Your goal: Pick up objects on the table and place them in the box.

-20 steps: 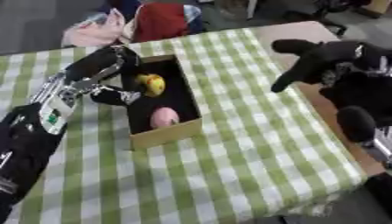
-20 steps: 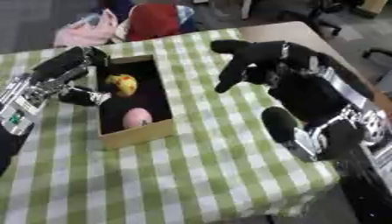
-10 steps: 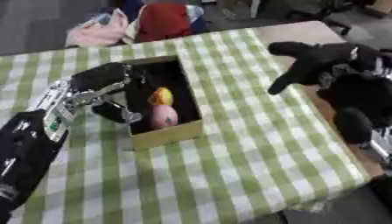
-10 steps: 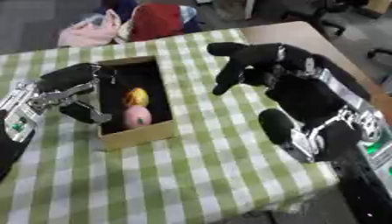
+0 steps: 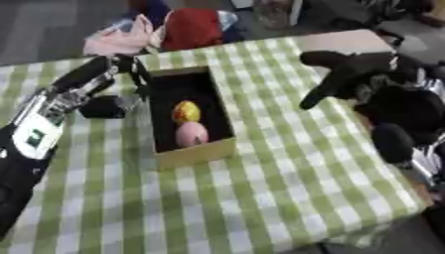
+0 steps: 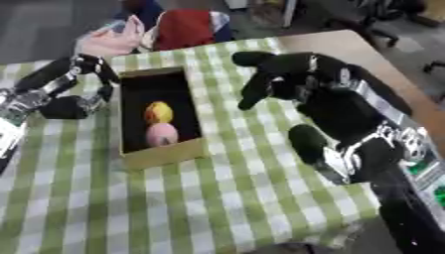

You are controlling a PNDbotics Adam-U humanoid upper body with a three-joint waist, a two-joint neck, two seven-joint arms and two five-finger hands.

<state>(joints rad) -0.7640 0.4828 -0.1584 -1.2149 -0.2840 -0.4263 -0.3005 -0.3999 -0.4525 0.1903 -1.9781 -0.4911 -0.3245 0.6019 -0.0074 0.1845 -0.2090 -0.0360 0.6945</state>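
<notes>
Box (image 5: 187, 151), brown cardboard, sits on the green-and-white checked cloth (image 5: 260, 198) covering the counter, holding a yellow egg-shaped object (image 5: 185, 111) and a pink one (image 5: 192, 134). Left robot hand (image 5: 91, 79) moves beside it, fingers relaxed; right robot hand (image 6: 274, 74) hovers spread wide.

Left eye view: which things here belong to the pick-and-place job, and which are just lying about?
Part of the job:
- cardboard box
- yellow object inside the box
- pink object inside the box, in front of the yellow one
- left hand, beside the box's left wall
- right hand, held over the cloth

Lying about:
- pink and red bundles beyond the table's far edge
- checked tablecloth
</notes>
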